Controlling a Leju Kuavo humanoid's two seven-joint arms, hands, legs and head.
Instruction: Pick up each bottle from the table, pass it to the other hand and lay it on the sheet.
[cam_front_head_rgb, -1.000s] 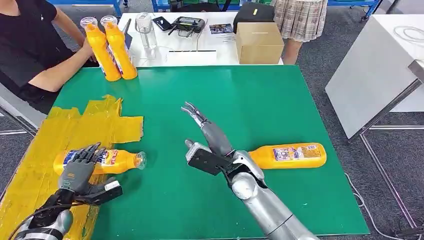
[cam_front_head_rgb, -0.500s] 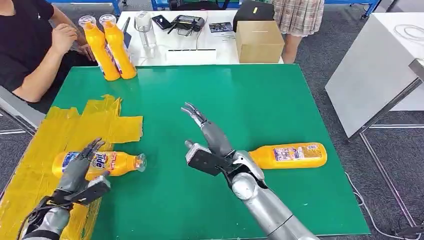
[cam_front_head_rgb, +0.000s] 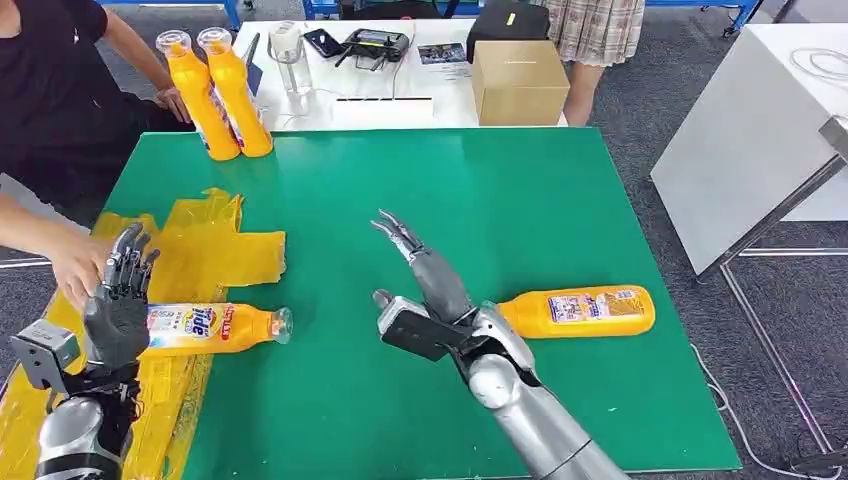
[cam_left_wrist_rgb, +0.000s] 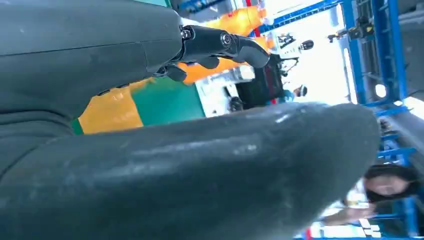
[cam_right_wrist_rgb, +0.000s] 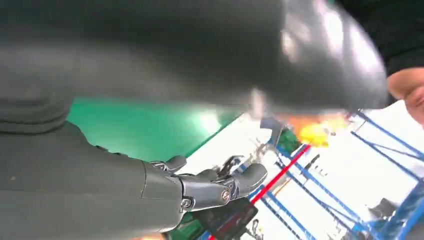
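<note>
An orange bottle (cam_front_head_rgb: 215, 326) lies on its side, its body on the yellow sheet (cam_front_head_rgb: 170, 255) and its neck out over the green table (cam_front_head_rgb: 520, 210). My left hand (cam_front_head_rgb: 117, 300) is raised above the bottle's base end with its fingers spread, holding nothing. A second orange bottle (cam_front_head_rgb: 580, 310) lies on the green table at the right. My right hand (cam_front_head_rgb: 425, 275) hovers open near mid-table, just left of that bottle's neck, with nothing in it. Two more orange bottles (cam_front_head_rgb: 215, 95) stand upright at the table's far left corner. The fingers (cam_left_wrist_rgb: 220, 45) are slightly curled in the left wrist view.
A person's hand (cam_front_head_rgb: 75, 265) reaches onto the sheet beside my left hand; the same person sits at the far left. Behind the green table stand a cardboard box (cam_front_head_rgb: 520, 82), a clear cup (cam_front_head_rgb: 288, 50) and a controller (cam_front_head_rgb: 375, 45). A white table (cam_front_head_rgb: 760, 130) stands at the right.
My left hand has lifted higher above the bottle on the sheet, fingers spread. One of the person's hands stayed by the far bottles, and the other now reaches onto the sheet. My right hand barely moved.
</note>
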